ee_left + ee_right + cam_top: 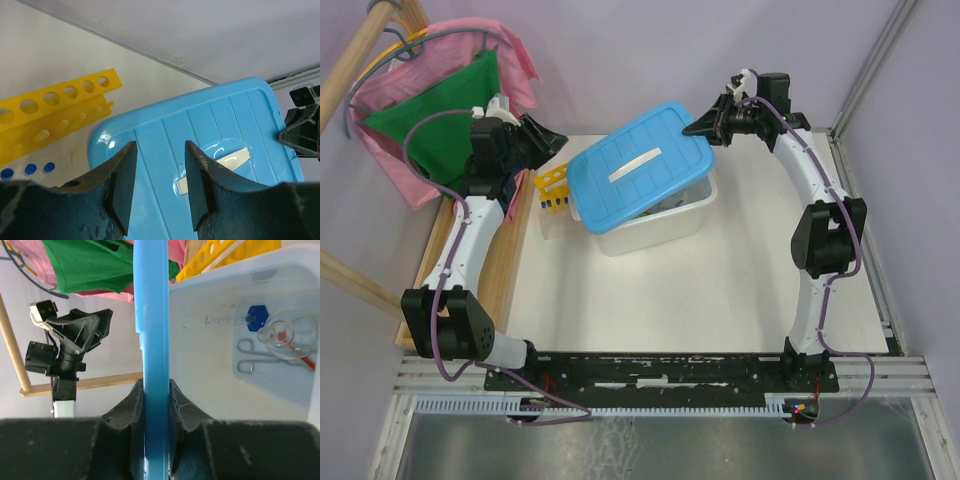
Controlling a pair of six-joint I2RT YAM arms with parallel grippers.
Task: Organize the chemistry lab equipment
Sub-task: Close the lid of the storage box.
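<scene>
The lid (640, 165) is glossy sky-blue plastic, a rounded rectangle with shallow ribs and a pale strip (230, 162) stuck across its middle. It lies skewed over the tub (660, 225), a milky, see-through white box that stands on the matt white table (720, 290). The right claw (156, 390) is clenched on the lid's far right edge, its scuffed black fingers pressed to both faces of the thin rim. The left claw (160, 150) is released: its worn black fingers stand apart with nothing between them, above the lid's left part.

The rack (552, 190) is bright yellow plastic with rows of round holes. It stands just left of the tub, below the left claw.

The top view gives the layout, with crumpled green and pink cloth (450, 120) hanging at the far left, but only a dim glimpse of the tub's contents. The right wrist view looks under the lifted rim. There a small round clear flask (282, 330), the wire loop handles of the tongs (255, 357) and a blue cap (256, 317) on a thin clear stem lie on the tub's floor. The left wrist and top views show the blue-topped tubes (31, 169) beside the rack.
</scene>
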